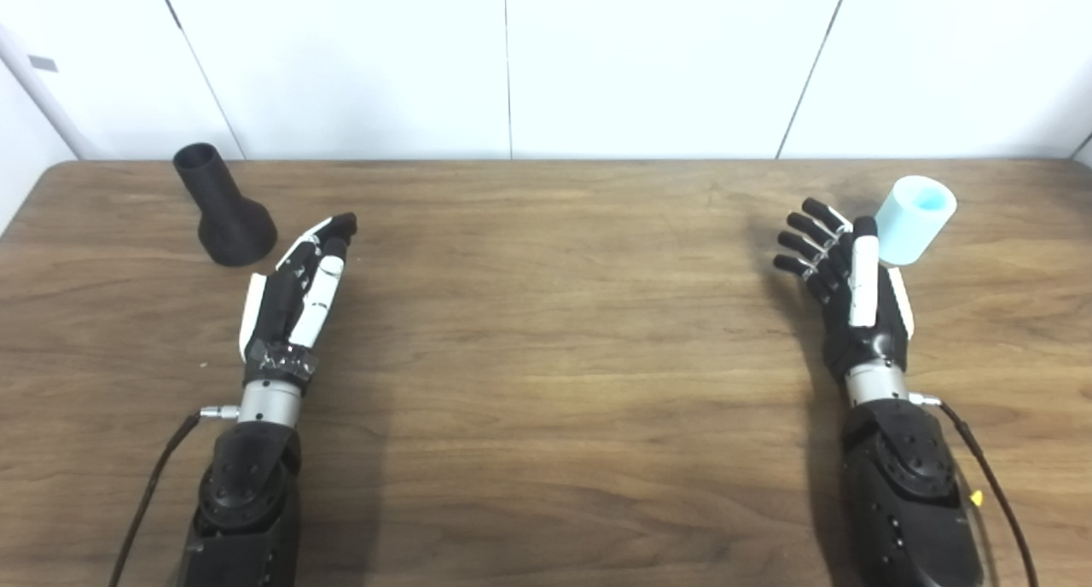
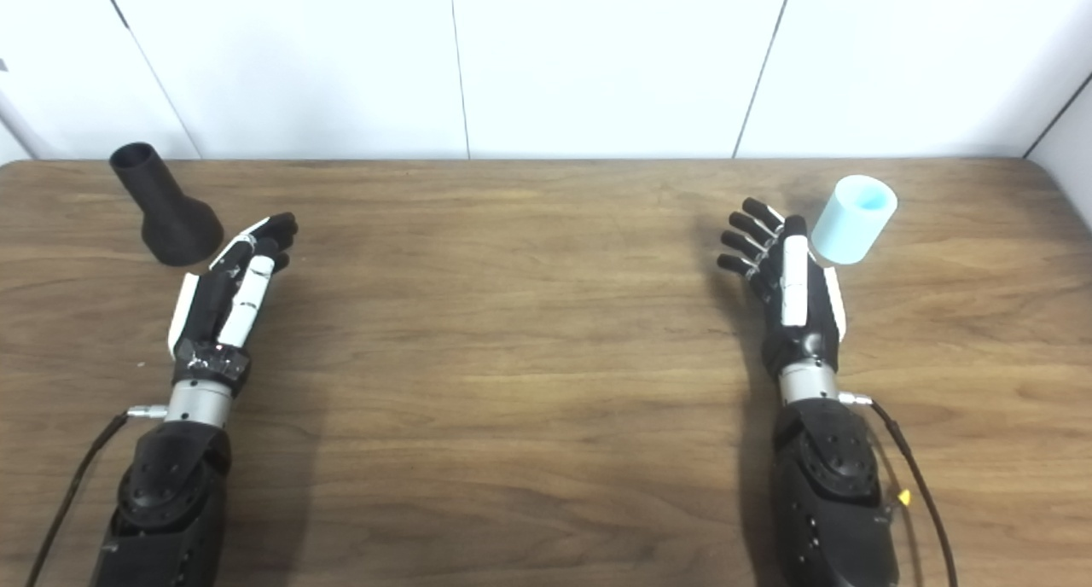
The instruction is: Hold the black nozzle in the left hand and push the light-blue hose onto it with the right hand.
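Observation:
The black nozzle [image 1: 220, 208] stands on its wide base at the far left of the wooden table [image 1: 546, 357], narrow neck up and leaning toward the wall. My left hand [image 1: 300, 290] lies open just right of it, fingers stretched out, holding nothing and apart from the nozzle. At the far right stands the light-blue hose piece [image 1: 913, 220], a short tube with its open end up. My right hand [image 1: 840, 280] is open with fingers spread, immediately left of the hose; whether it touches the tube I cannot tell.
White wall panels [image 1: 512, 58] rise behind the table's far edge. Thin cables [image 1: 981, 459] trail from both wrists toward the front edge.

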Controlling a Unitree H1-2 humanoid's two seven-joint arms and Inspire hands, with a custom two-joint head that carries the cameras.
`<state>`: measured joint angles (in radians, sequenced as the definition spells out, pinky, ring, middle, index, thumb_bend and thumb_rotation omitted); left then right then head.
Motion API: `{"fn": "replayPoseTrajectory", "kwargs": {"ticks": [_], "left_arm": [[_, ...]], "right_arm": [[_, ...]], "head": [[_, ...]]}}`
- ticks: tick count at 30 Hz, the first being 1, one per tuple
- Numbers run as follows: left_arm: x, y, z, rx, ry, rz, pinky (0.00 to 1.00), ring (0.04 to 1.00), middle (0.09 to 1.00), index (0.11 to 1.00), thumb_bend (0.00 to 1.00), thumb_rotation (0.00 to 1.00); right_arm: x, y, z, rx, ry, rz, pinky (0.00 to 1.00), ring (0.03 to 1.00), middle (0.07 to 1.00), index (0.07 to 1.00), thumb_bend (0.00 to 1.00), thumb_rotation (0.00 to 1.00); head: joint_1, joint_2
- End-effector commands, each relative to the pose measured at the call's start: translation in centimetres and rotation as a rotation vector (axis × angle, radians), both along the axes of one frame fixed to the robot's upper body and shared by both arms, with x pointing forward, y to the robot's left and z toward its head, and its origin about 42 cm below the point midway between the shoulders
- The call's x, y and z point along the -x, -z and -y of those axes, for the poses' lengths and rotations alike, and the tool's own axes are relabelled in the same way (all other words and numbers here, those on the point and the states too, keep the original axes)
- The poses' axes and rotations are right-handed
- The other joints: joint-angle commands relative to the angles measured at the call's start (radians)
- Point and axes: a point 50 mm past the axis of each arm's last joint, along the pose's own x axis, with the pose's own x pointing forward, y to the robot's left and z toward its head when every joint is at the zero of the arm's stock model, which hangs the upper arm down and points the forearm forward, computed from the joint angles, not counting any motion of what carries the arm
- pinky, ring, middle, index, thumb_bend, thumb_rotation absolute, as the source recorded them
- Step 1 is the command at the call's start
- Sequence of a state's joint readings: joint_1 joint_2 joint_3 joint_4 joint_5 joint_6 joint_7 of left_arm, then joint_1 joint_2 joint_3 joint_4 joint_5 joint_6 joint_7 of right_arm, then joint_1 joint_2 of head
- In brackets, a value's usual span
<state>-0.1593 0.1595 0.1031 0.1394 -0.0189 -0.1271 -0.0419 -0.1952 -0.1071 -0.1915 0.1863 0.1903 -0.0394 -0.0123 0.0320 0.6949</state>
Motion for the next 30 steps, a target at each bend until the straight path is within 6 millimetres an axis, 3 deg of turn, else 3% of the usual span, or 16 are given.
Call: {"fn": "replayPoseTrajectory", "kwargs": {"ticks": [1,11,14,23,30], "left_arm": [[1.3,1.9,0.2,-0.002,-0.011,-0.048,0.90,0.887,0.847,0.804,0.41,0.70],[1.7,2.4,1.2,-0.050,-0.027,-0.038,0.86,0.859,0.825,0.798,0.44,0.72],[1.9,2.7,1.4,-0.068,-0.016,-0.016,0.86,0.859,0.824,0.805,0.43,0.73],[2.5,3.0,1.8,-0.041,-0.027,-0.020,0.89,0.874,0.834,0.797,0.49,0.70],[2.6,3.1,2.4,-0.016,-0.038,-0.024,0.87,0.874,0.837,0.807,0.47,0.68]], "right_arm": [[1.3,2.3,-0.2,-0.028,-0.003,-0.077,0.67,0.759,0.773,0.778,0.52,0.97],[1.3,2.8,0.9,-0.025,-0.007,-0.076,0.67,0.753,0.773,0.785,0.48,0.98],[1.5,3.0,1.1,-0.009,-0.004,-0.080,0.64,0.742,0.774,0.796,0.48,0.99],[2.1,3.0,1.2,-0.024,0.013,-0.092,0.69,0.759,0.798,0.859,0.45,1.00],[2.7,3.0,1.4,0.042,0.001,-0.064,0.69,0.756,0.790,0.836,0.42,0.98]], "head": [[0.000,0.001],[0.171,-0.040],[0.193,-0.049],[0.248,-0.085],[0.279,-0.120]]}}
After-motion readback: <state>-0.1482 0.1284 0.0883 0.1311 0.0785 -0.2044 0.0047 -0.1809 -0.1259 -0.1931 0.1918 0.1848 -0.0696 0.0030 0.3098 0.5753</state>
